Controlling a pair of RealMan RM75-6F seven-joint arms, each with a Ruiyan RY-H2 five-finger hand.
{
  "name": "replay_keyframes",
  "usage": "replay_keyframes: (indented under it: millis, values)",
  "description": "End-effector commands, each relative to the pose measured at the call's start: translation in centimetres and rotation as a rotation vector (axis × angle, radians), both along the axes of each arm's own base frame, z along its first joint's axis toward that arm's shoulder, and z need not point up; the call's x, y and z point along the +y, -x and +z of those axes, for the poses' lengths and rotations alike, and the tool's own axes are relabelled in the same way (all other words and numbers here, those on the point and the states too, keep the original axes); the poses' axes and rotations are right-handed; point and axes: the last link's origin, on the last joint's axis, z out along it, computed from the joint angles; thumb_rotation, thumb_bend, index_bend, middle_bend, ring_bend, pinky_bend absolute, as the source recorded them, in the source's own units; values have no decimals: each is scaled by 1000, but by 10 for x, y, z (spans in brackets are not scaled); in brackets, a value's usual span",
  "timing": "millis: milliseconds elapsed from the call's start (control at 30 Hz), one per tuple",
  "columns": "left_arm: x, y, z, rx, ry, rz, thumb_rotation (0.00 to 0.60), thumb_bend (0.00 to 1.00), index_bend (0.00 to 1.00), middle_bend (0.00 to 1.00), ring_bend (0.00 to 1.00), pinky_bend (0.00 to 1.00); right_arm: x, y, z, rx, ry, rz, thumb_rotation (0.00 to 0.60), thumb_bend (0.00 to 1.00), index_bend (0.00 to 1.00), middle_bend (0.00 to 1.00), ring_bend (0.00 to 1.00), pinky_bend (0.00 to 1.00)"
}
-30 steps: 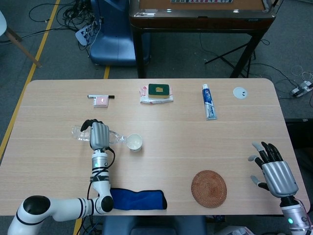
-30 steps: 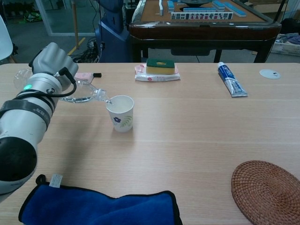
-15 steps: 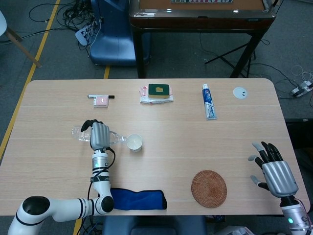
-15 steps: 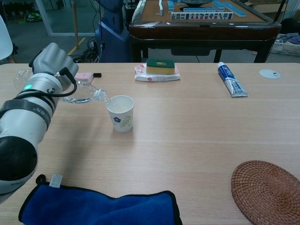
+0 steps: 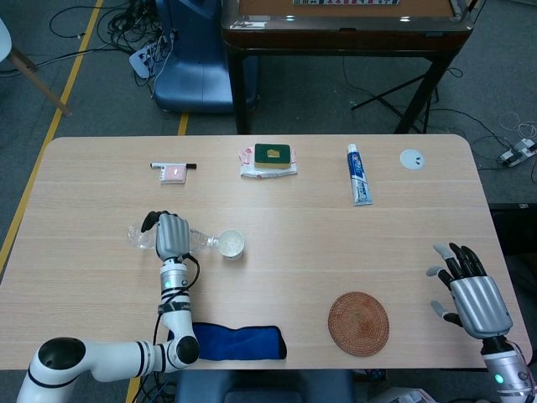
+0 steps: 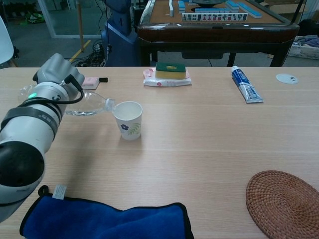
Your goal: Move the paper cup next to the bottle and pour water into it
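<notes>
1. The left hand [image 5: 171,234] sits in the left-centre of the head view, fingers wrapped around a clear plastic bottle [image 6: 92,103] — a firm hold about the bottle's middle.
2. The bottle lies nearly level, its base toward the left edge of the frame and its neck pointing right, the mouth just at the rim of the paper cup [image 6: 128,120].
3. The paper cup stands upright on the table [image 5: 294,218], just right of the left hand; in the chest view it is left of centre and shows a small leaf print on its side.
4. The right hand [image 5: 470,290] is at the lower right of the head view, near the table's edge, fingers spread and holding nothing.
5. A round woven coaster [image 5: 358,322] lies on the table at lower centre-right, well apart from the cup.
6. A blue cloth [image 6: 104,219] lies along the near edge, lower left in the chest view.
7. Along the far side of the table — a green sponge on a packet [image 5: 272,156], a toothpaste tube [image 5: 358,174], and a small white disc [image 5: 411,159].
</notes>
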Motion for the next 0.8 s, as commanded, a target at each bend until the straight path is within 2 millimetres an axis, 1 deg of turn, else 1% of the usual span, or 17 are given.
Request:
replay_keyframes:
  millis: [33,167,567,800]
  values:
    - [-2,-2,-2,-67,28,62,600,8,721,779,520,569,0,0,0,1,-1,-1,600,192,393,103,0,82]
    - [-2,-1,-2,-111,40,75,600,9,721,779,521,570,0,0,0,1,0,0,600,192,393,103,0,82]
    - [1,3,3,-155,22,62,600,10,722,779,521,572,-1,0,-1,2,-4,-3,600,192,393,103,0,82]
    - [3,4,6,-255,0,42,600,10,723,780,523,575,-1,1,-2,5,-8,-9,600,191,393,103,0,82]
